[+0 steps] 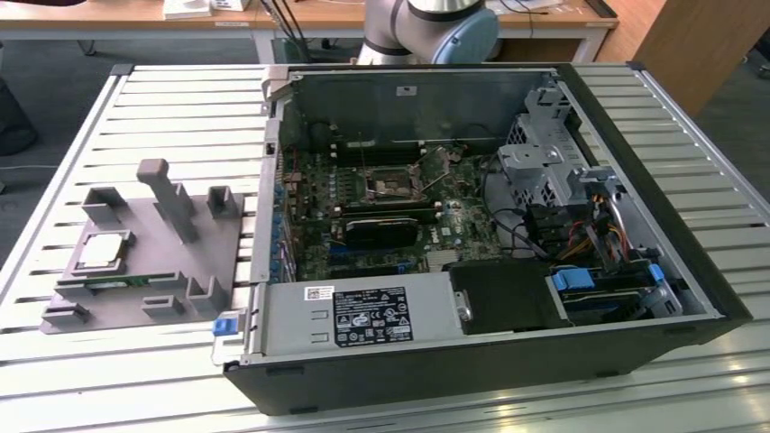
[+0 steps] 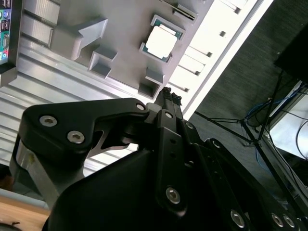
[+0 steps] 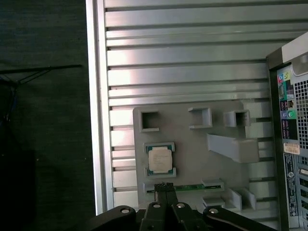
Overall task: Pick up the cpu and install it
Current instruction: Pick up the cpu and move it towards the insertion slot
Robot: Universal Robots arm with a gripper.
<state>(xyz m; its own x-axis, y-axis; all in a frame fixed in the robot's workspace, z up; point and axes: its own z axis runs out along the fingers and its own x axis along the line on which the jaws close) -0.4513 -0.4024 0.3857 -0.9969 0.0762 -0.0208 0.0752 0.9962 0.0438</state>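
Silver-grey flat square cpu (image 1: 103,249) seated in grey plastic tray (image 1: 151,266) on slatted metal table (image 1: 180,99), lower left of the exterior view. Black gripper (image 3: 164,186) above the tray, near the cpu, jaws pressed together, holding nothing.

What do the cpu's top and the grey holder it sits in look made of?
The cpu top looks like metal: pale silver and smooth, with a soft sheen. Its thin rim is darker and greenish, probably circuit board. The grey holder looks like matte plastic, possibly printed: it is a uniform dull grey with blocky posts and no shine.
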